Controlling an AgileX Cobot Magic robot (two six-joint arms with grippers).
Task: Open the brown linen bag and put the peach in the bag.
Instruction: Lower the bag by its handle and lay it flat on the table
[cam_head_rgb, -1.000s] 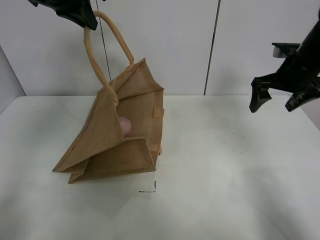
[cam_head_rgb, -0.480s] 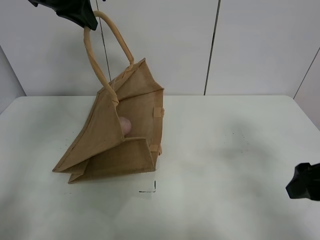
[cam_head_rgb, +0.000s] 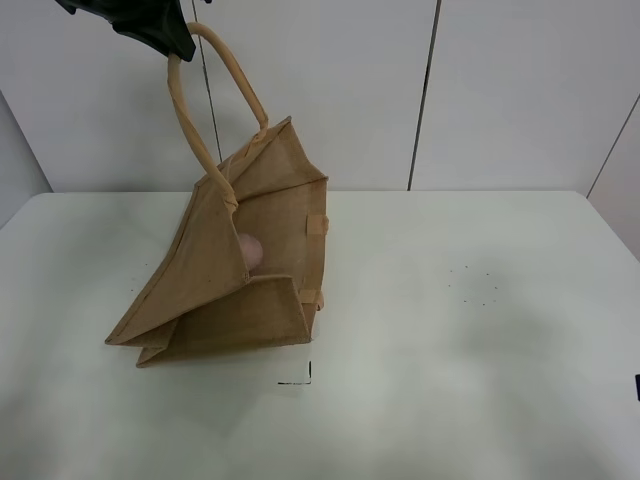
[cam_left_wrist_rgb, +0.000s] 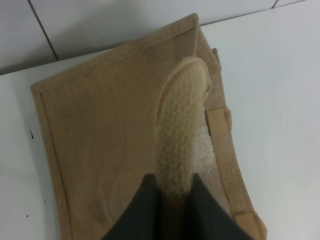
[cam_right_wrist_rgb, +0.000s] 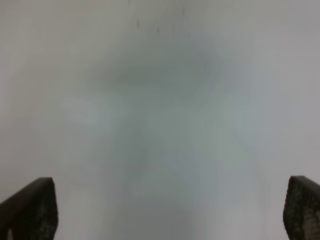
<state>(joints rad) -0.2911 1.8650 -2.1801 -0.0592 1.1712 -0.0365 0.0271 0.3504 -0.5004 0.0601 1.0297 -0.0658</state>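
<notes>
The brown linen bag (cam_head_rgb: 235, 270) stands tilted on the white table (cam_head_rgb: 450, 330), its mouth open toward the right. The peach (cam_head_rgb: 249, 252) lies inside it, partly hidden by the front panel. My left gripper (cam_head_rgb: 165, 35) is shut on the beige loop handle (cam_head_rgb: 215, 95) and holds it up at the top left. In the left wrist view the handle (cam_left_wrist_rgb: 181, 130) runs between the dark fingers (cam_left_wrist_rgb: 145, 210), with the bag (cam_left_wrist_rgb: 110, 150) below. My right gripper (cam_right_wrist_rgb: 170, 210) is open and empty above bare table; its fingertips (cam_right_wrist_rgb: 30, 207) show in the right wrist view.
A white panelled wall (cam_head_rgb: 420, 90) stands behind the table. A small black mark (cam_head_rgb: 297, 378) lies on the table in front of the bag. A few dark specks (cam_head_rgb: 475, 285) dot the right side.
My right arm has moved level from the upper right and out past the right edge of the exterior view. The left gripper, bag and peach have not moved.
</notes>
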